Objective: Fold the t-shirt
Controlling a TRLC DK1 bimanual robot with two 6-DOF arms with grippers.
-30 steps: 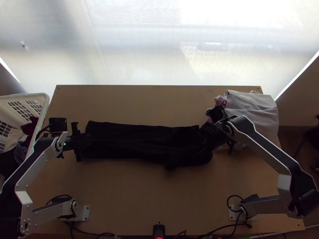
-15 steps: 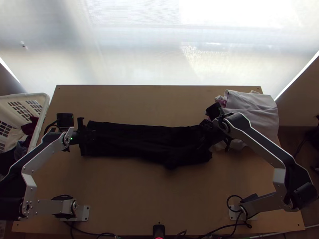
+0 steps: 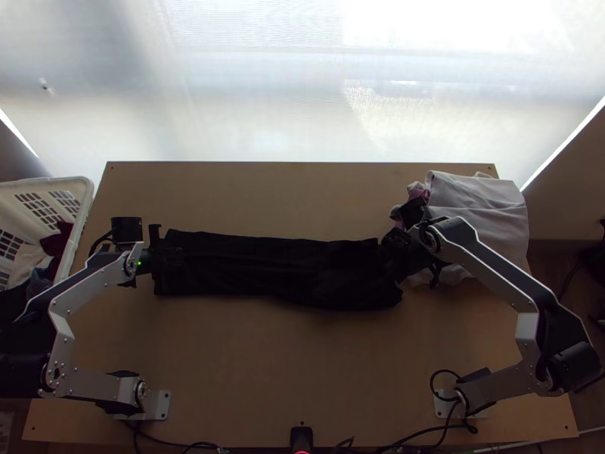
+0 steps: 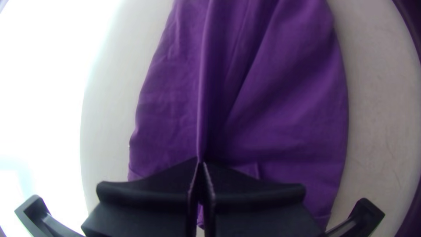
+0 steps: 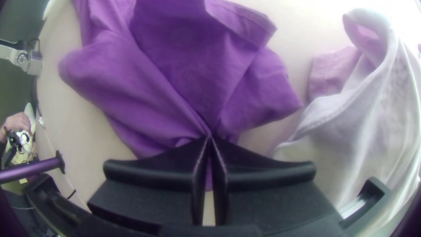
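Observation:
The dark t-shirt [image 3: 280,268] lies as a long narrow strip across the middle of the table. At its left end is my left gripper [image 3: 168,259]; at its right end, my right gripper [image 3: 395,253]. Seen from the left wrist, the shirt [image 4: 285,101] looks purple, and my left gripper [image 4: 200,164] is shut on its end, pinching up a ridge that runs lengthwise. In the right wrist view my right gripper [image 5: 209,139] is shut on gathered fabric of the shirt [image 5: 184,74], which bunches into folds at the fingertips.
A pale cloth with pinkish parts [image 3: 476,204] lies at the table's back right, right beside my right gripper. At the left edge stands a white basket [image 3: 85,198] holding clothes. Bare wood [image 3: 287,363] shows in front of the shirt.
My left gripper has moved a little to the right. The bulge along the shirt's front edge, right of centre, has flattened out. My right gripper has barely shifted.

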